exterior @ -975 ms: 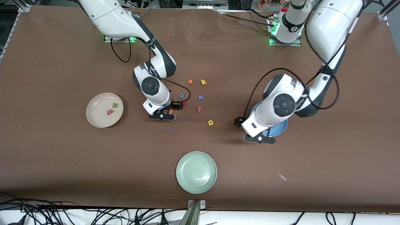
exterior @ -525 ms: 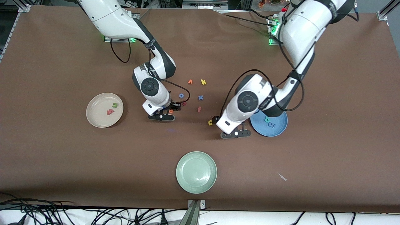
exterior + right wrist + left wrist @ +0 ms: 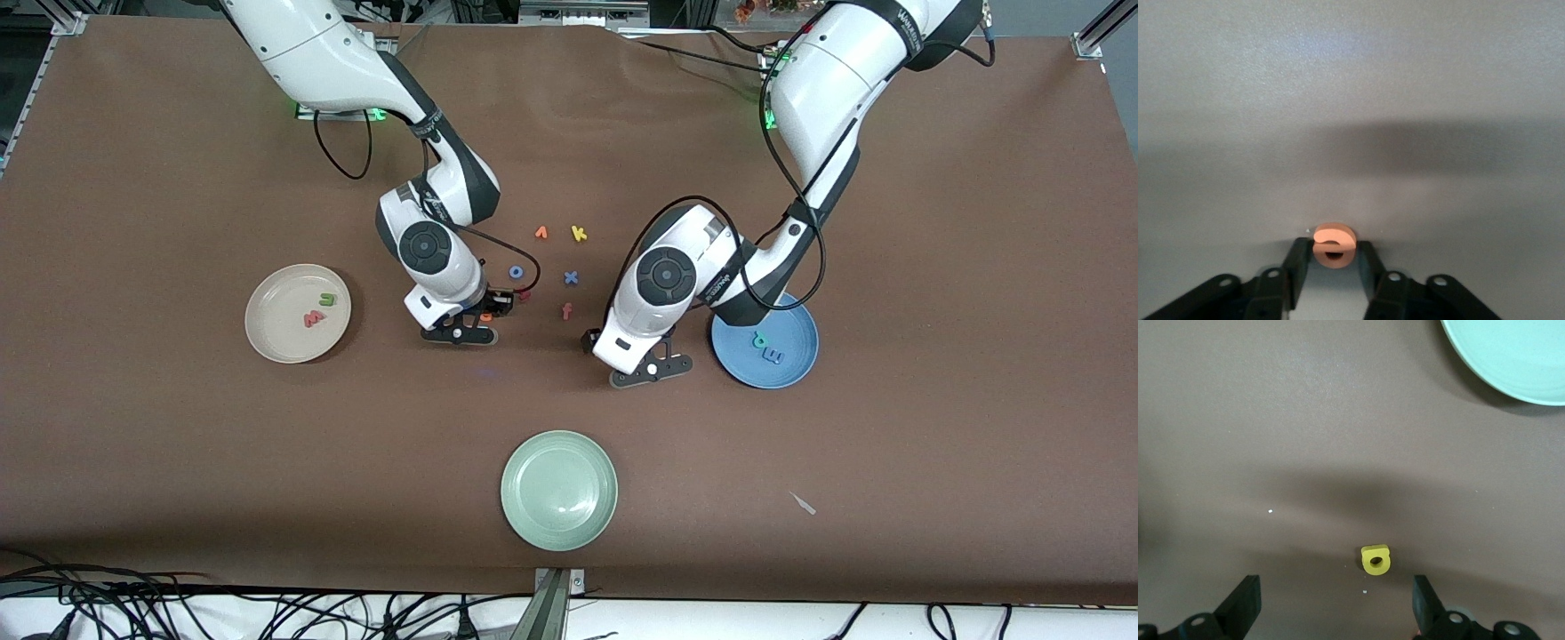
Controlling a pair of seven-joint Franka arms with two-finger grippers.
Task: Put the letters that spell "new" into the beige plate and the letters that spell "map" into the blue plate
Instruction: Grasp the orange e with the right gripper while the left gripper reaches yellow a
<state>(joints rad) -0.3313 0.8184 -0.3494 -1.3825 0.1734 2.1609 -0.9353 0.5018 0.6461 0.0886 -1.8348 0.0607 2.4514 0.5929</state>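
Front view, read across, with the two wrist views as insets.

**(a)** The beige plate (image 3: pixel 267 342) carries the green n (image 3: pixel 327 300) and, at its 7 o'clock, the pinkish-red w (image 3: pixel 313 318).

**(b)** At the plate's 3 o'clock, my right gripper (image 3: pixel 1333 252) is low on the bench (image 3: pixel 178 462). Its fingers (image 3: pixel 1298 257) are closing in on the two flanks of the orange e (image 3: pixel 1333 244). I judge the foam to be nearly weightless, soft and springy, so it will squash under hard clamping. It may also pivot or flick free if gripped off-centre. A light pinch across the solid body is the sound hold.

**(c)** The spare letters (image 3: pixel 570 277) lie at roughly 2 o'clock of that gripper.

**(d)** My left gripper (image 3: pixel 1336 608) hangs with its fingers wide apart over the yellow a (image 3: pixel 1376 559). The letter lies flat on the bench, off-centre toward one finger. I would recentre, then close across its outer edges and not its hole.

**(e)** At 3 o'clock, the blue plate (image 3: pixel 796 378) holds the teal-green p (image 3: pixel 758 339) and the blue m (image 3: pixel 773 356).

**Limits of view.**
- From the front, my left gripper hides the yellow a altogether, and only a sliver of the orange e shows.
- I cannot tell whether the orange e has left the bench.
- A dark red letter (image 3: pixel 525 294) is partly masked by my right wrist.
- The pale green plate (image 3: pixel 1511 360) is cut off in the left wrist view.
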